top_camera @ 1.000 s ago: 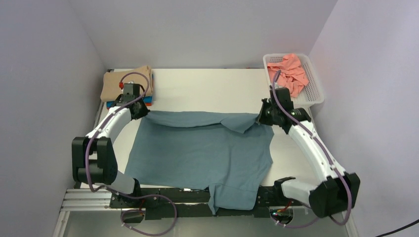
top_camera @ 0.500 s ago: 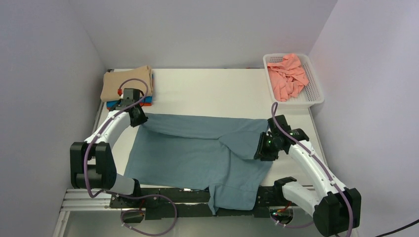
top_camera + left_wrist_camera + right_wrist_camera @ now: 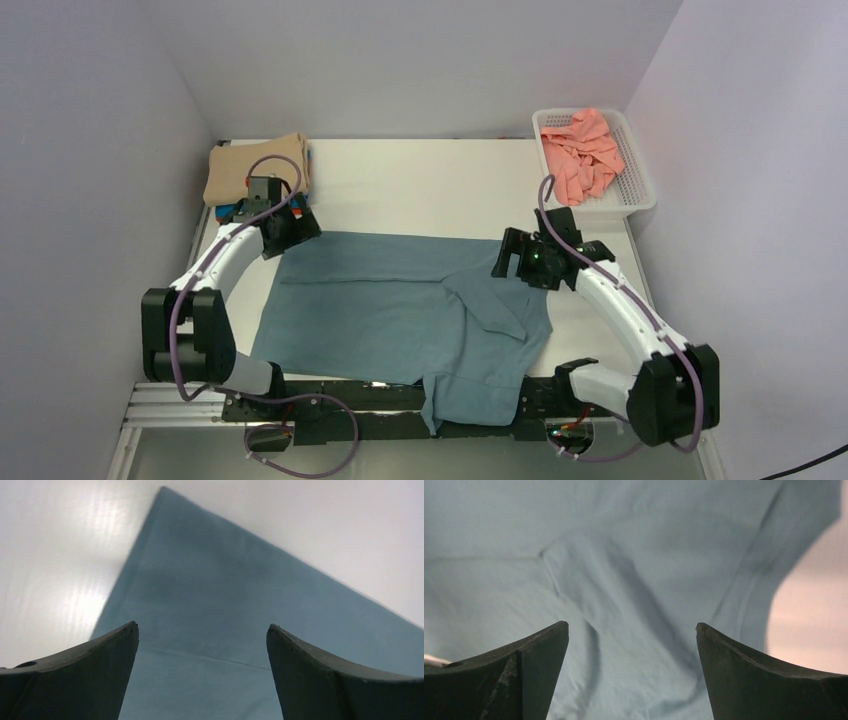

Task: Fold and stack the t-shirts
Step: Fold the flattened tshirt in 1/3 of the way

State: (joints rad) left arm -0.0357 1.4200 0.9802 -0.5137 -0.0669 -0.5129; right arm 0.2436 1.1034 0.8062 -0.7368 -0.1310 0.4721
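A teal-grey t-shirt (image 3: 400,310) lies spread on the white table (image 3: 420,185), its near part hanging over the front edge and one sleeve (image 3: 490,300) folded onto its body. My left gripper (image 3: 300,225) hangs open over the shirt's far left corner (image 3: 165,500), nothing between its fingers (image 3: 85,680). My right gripper (image 3: 512,255) stands open above the far right edge, over wrinkled cloth (image 3: 634,595). A salmon pink t-shirt (image 3: 585,150) lies crumpled in the white basket (image 3: 638,185). Folded t-shirts, tan on top (image 3: 255,168), are stacked at the back left.
The basket stands at the table's back right corner, close to the right wall. The folded stack sits against the left wall just behind my left arm (image 3: 225,255). Bare white table lies between them, beyond the spread shirt.
Both grippers went from shut on the shirt's far edge to open. The edge was drawn toward the near side and laid down flat; the right sleeve now lies folded on the body.
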